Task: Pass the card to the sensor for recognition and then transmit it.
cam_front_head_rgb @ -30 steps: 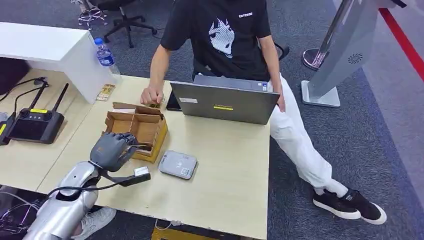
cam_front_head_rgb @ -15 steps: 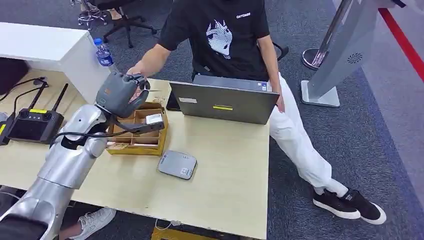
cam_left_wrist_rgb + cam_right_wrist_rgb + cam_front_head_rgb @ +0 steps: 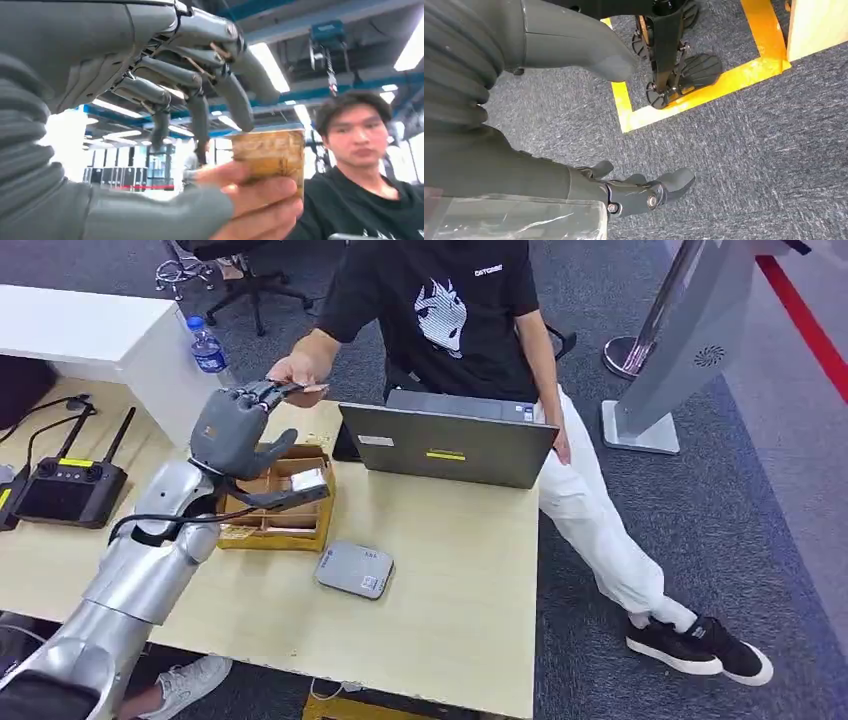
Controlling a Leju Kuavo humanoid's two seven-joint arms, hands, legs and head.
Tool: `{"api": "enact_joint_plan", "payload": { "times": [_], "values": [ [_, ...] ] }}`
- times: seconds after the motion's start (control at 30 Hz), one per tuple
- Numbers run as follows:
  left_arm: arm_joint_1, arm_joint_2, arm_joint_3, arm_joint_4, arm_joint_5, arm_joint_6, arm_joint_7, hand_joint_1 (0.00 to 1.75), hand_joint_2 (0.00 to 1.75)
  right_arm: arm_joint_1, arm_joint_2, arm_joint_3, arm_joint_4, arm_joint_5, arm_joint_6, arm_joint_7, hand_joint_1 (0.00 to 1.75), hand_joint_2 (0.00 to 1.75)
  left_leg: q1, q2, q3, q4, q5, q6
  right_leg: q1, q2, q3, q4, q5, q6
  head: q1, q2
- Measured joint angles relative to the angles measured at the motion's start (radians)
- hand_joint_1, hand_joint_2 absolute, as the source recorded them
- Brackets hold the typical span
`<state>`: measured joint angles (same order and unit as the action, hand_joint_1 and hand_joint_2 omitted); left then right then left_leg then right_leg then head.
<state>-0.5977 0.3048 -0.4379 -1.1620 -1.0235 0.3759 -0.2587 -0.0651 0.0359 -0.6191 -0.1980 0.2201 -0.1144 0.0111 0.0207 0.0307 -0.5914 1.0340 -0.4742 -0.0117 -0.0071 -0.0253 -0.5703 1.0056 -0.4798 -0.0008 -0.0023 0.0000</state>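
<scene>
My left hand (image 3: 236, 427) is raised at the far left of the table (image 3: 450, 580), fingers (image 3: 197, 100) spread and released, nothing gripped. The card (image 3: 306, 389) sits right at my fingertips, but the person's hand (image 3: 290, 370) is the one pinching it; in the left wrist view the card (image 3: 269, 152) is between my thumb and fingers without them closing on it. I read this as the handover step: I'm giving the card to the person, after the sensor. Next move calls for leaving the card with the person and drawing my open hand back; the grey reader pad (image 3: 355, 569), which I take to be the sensor, lies near the middle of the table. My right hand (image 3: 639, 192) hangs over the carpet, fingers loosely curled, holding nothing. Counts: one card, one reader pad, one cardboard box (image 3: 275, 498) just under my left hand, one laptop (image 3: 450, 445), one water bottle (image 3: 208, 346), one remote controller (image 3: 68, 488) far left, one person at the laptop, others partly in view.
</scene>
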Motion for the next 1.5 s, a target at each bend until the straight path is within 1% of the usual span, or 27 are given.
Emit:
{"api": "enact_joint_plan", "payload": {
  "times": [0.07, 0.13, 0.2, 0.23, 0.3, 0.37, 0.4, 0.43, 0.47, 0.5, 0.57, 0.6, 0.67, 0.7, 0.73, 0.77, 0.83, 0.87, 0.93, 0.97, 1.0, 1.07, 1.1, 1.17, 1.27, 1.37, 1.5],
  "values": [
    [0.056, -0.001, 0.031, -0.001, 0.010, 0.109, -0.030, 0.00, 1.75, 0.000, 0.002, -0.007, 0.000, 0.011, -0.003, 0.000, 0.00, 1.75, 0.000, 0.001, 0.000, 0.000, 0.000, 0.000, 0.000, 0.001, 0.000, 0.000, 0.000, 0.000, -0.001, 0.000],
    [0.108, -0.005, 0.067, -0.003, 0.012, 0.151, -0.049, 0.00, 1.75, 0.001, 0.004, -0.013, 0.000, 0.012, -0.006, 0.000, 0.00, 1.75, 0.000, 0.001, 0.000, 0.000, 0.000, 0.000, 0.000, 0.001, -0.001, 0.000, 0.000, 0.000, 0.000, 0.000],
    [0.142, -0.006, 0.092, -0.004, 0.015, 0.163, -0.057, 0.00, 1.75, 0.000, 0.005, -0.016, 0.000, 0.012, -0.009, 0.000, 0.00, 1.75, 0.000, 0.000, -0.001, 0.000, 0.000, 0.000, 0.000, 0.000, -0.001, 0.000, 0.000, 0.000, 0.000, 0.000],
    [0.162, -0.009, 0.106, -0.011, 0.032, 0.190, -0.067, 0.00, 1.75, -0.001, 0.006, -0.016, 0.000, 0.013, -0.010, 0.000, 0.00, 1.75, 0.000, 0.000, -0.001, 0.000, 0.000, 0.000, 0.000, 0.000, -0.001, 0.000, 0.000, 0.000, 0.000, 0.000],
    [0.226, -0.025, 0.157, -0.051, 0.079, 0.271, -0.112, 0.00, 1.75, 0.000, 0.007, -0.021, 0.000, 0.013, -0.013, 0.003, 0.00, 1.75, 0.000, 0.003, 0.000, 0.000, -0.001, 0.000, 0.000, 0.002, -0.001, 0.000, 0.000, 0.000, 0.000, 0.000],
    [0.278, -0.043, 0.209, -0.083, 0.091, 0.294, -0.145, 0.00, 1.75, 0.002, 0.008, -0.024, 0.000, 0.015, -0.014, 0.003, 0.00, 1.75, 0.000, 0.002, 0.000, 0.000, -0.001, 0.000, 0.000, 0.002, -0.002, 0.000, 0.000, 0.000, 0.000, 0.000],
    [0.301, -0.049, 0.228, -0.095, 0.103, 0.294, -0.155, 0.00, 1.75, 0.002, 0.008, -0.025, 0.000, 0.017, -0.014, 0.004, 0.00, 1.75, 0.000, 0.002, -0.001, 0.000, -0.001, 0.000, 0.000, 0.002, -0.002, 0.000, 0.000, 0.000, 0.000, 0.000],
    [0.322, -0.056, 0.246, -0.108, 0.151, 0.282, -0.176, 0.00, 1.75, 0.001, 0.009, -0.027, 0.000, 0.019, -0.015, 0.004, 0.00, 1.75, 0.000, 0.002, -0.001, 0.000, -0.001, 0.000, 0.000, 0.001, -0.002, 0.000, 0.000, 0.000, 0.000, 0.000],
    [0.349, -0.069, 0.272, -0.130, 0.245, 0.237, -0.215, 0.00, 1.75, 0.000, 0.010, -0.032, 0.000, 0.018, -0.017, 0.004, 0.00, 1.75, 0.000, 0.002, -0.001, 0.000, -0.002, 0.000, 0.000, 0.002, -0.002, 0.000, 0.000, 0.000, -0.001, 0.000],
    [0.375, -0.085, 0.309, -0.154, 0.384, 0.158, -0.262, 0.00, 1.75, 0.000, 0.011, -0.039, 0.000, 0.014, -0.019, 0.004, 0.00, 1.75, 0.000, 0.002, -0.001, 0.000, -0.002, 0.000, 0.000, 0.002, -0.002, 0.000, 0.000, 0.000, 0.000, 0.000],
    [0.431, -0.120, 0.390, -0.191, 0.661, -0.018, -0.336, 0.00, 1.75, 0.002, 0.012, -0.048, 0.000, 0.011, -0.024, 0.000, 0.00, 1.75, 0.000, 0.003, -0.001, 0.000, -0.002, -0.001, 0.000, 0.003, -0.002, 0.000, 0.000, 0.000, 0.000, 0.000],
    [0.461, -0.135, 0.443, -0.195, 0.768, -0.112, -0.366, 0.00, 1.75, 0.003, 0.013, -0.055, 0.000, 0.011, -0.024, -0.003, 0.00, 1.75, 0.000, 0.004, -0.001, 0.000, -0.003, -0.001, 0.000, 0.004, -0.002, 0.000, -0.001, 0.000, 0.000, 0.000],
    [0.500, -0.151, 0.548, -0.185, 0.881, -0.242, -0.406, 0.00, 1.75, 0.003, 0.013, -0.068, 0.000, 0.011, -0.028, -0.004, 0.00, 1.75, 0.000, 0.004, -0.001, 0.000, -0.003, -0.001, 0.000, 0.004, -0.003, 0.000, -0.001, 0.000, 0.000, 0.000],
    [0.513, -0.157, 0.618, -0.163, 0.927, -0.310, -0.425, 0.00, 1.75, 0.004, 0.013, -0.073, 0.000, 0.011, -0.030, -0.004, 0.00, 1.75, 0.000, 0.004, -0.001, -0.001, -0.003, -0.001, 0.000, 0.004, -0.003, 0.000, -0.001, 0.000, 0.000, 0.000],
    [0.520, -0.160, 0.682, -0.134, 0.960, -0.360, -0.429, 0.00, 1.75, 0.004, 0.013, -0.078, 0.000, 0.012, -0.030, -0.004, 0.00, 1.75, 0.000, 0.004, -0.001, -0.001, -0.003, -0.001, 0.000, 0.004, -0.003, 0.000, -0.001, -0.001, -0.001, 0.000],
    [0.525, -0.160, 0.744, -0.100, 0.987, -0.398, -0.432, 0.00, 1.75, 0.004, 0.013, -0.083, 0.000, 0.013, -0.031, -0.004, 0.00, 1.75, 0.001, 0.004, -0.001, -0.001, -0.003, -0.001, 0.000, 0.004, -0.003, 0.000, -0.001, -0.001, 0.000, 0.000],
    [0.522, -0.149, 0.883, 0.014, 1.042, -0.489, -0.436, 0.00, 1.75, 0.004, 0.013, -0.093, 0.000, 0.019, -0.032, -0.004, 0.00, 1.75, 0.001, 0.004, -0.001, -0.002, -0.003, -0.001, 0.000, 0.004, -0.003, 0.000, -0.002, -0.002, 0.000, 0.000],
    [0.518, -0.135, 0.951, 0.091, 1.089, -0.562, -0.436, 0.00, 1.75, 0.004, 0.013, -0.095, 0.000, 0.025, -0.032, -0.003, 0.00, 1.75, 0.001, 0.005, -0.001, -0.002, -0.003, -0.001, 0.000, 0.005, -0.003, 0.000, -0.002, -0.002, -0.001, 0.000],
    [0.512, -0.097, 1.080, 0.252, 1.225, -0.752, -0.430, 0.00, 1.75, 0.005, 0.013, -0.097, 0.000, 0.032, -0.031, -0.003, 0.00, 1.75, 0.001, 0.006, 0.000, -0.002, -0.003, -0.002, 0.001, 0.007, -0.003, 0.000, -0.003, -0.002, 0.000, 0.000],
    [0.510, -0.082, 1.142, 0.337, 1.294, -0.832, -0.414, 0.00, 1.75, 0.005, 0.013, -0.098, 0.000, 0.035, -0.031, 0.000, 0.00, 1.75, 0.001, 0.006, 0.000, -0.002, -0.003, -0.002, 0.001, 0.007, -0.003, 0.000, -0.003, -0.002, -0.001, 0.000],
    [0.512, -0.069, 1.204, 0.417, 1.350, -0.887, -0.393, 0.00, 1.75, 0.005, 0.013, -0.099, 0.000, 0.042, -0.031, 0.000, 0.00, 1.75, 0.001, 0.006, 0.000, -0.002, -0.003, -0.002, 0.001, 0.006, -0.003, 0.000, -0.003, -0.002, -0.001, 0.000],
    [0.515, -0.054, 1.293, 0.531, 1.420, -0.935, -0.348, 0.00, 1.75, 0.004, 0.013, -0.102, 0.000, 0.050, -0.031, 0.002, 0.00, 1.75, 0.001, 0.004, -0.001, -0.002, -0.003, -0.002, 0.000, 0.004, -0.003, 0.000, -0.004, -0.001, -0.001, 0.000],
    [0.517, -0.050, 1.333, 0.579, 1.443, -0.940, -0.326, 0.00, 1.75, 0.003, 0.013, -0.104, 0.000, 0.050, -0.031, 0.005, 0.00, 1.75, 0.000, 0.004, -0.001, -0.002, -0.004, -0.001, 0.000, 0.004, -0.003, 0.000, -0.005, 0.000, -0.001, 0.000],
    [0.519, -0.049, 1.405, 0.657, 1.483, -0.926, -0.280, 0.00, 1.75, 0.002, 0.013, -0.105, 0.000, 0.051, -0.031, 0.006, 0.00, 1.75, 0.000, 0.002, -0.001, -0.002, -0.004, -0.001, 0.000, 0.002, -0.002, -0.001, -0.005, 0.000, -0.001, 0.000],
    [0.519, -0.051, 1.485, 0.744, 1.517, -0.876, -0.223, 0.00, 1.75, 0.001, 0.013, -0.106, 0.000, 0.064, -0.030, 0.007, 0.00, 1.75, 0.000, 0.000, -0.001, -0.002, -0.005, 0.000, 0.000, 0.000, -0.001, -0.002, -0.005, 0.001, 0.000, 0.000],
    [0.519, -0.057, 1.533, 0.795, 1.525, -0.857, -0.205, 0.00, 1.75, 0.001, 0.013, -0.108, 0.000, 0.065, -0.030, 0.008, 0.00, 1.75, 0.000, 0.000, -0.001, -0.002, -0.005, 0.000, 0.000, -0.001, -0.001, -0.002, -0.005, 0.001, 0.000, 0.000],
    [0.516, -0.058, 1.567, 0.830, 1.526, -0.850, -0.204, 0.00, 1.75, 0.000, 0.013, -0.110, 0.000, 0.065, -0.030, 0.008, 0.00, 1.75, 0.000, 0.000, -0.001, -0.002, -0.005, 0.000, 0.000, -0.001, 0.000, -0.002, -0.005, 0.001, 0.000, 0.000]
  ]
}}
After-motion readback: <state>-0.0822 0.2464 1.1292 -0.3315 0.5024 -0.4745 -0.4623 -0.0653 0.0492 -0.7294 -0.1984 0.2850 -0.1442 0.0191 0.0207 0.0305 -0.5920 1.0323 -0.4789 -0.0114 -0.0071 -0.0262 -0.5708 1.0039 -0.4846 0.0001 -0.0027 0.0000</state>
